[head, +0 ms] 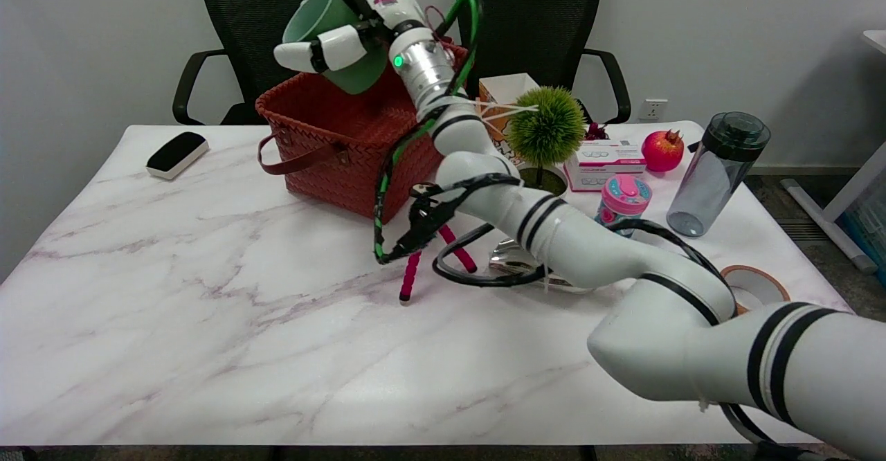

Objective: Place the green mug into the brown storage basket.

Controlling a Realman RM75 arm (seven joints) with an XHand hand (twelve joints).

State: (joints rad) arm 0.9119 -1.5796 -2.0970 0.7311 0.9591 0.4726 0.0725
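Right hand [346,28] grips green mug [331,35], fingers [320,51] wrapped round body. Mug tilted, in air above brown storage basket [346,144], over its middle. Looks rigid, glazed, likely slippery, breakable; body grip suits; lower gently.

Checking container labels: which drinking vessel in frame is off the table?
The green mug, held tilted in the right hand above the brown basket. The grey water bottle and small pink-lidded cup both stand on the table.
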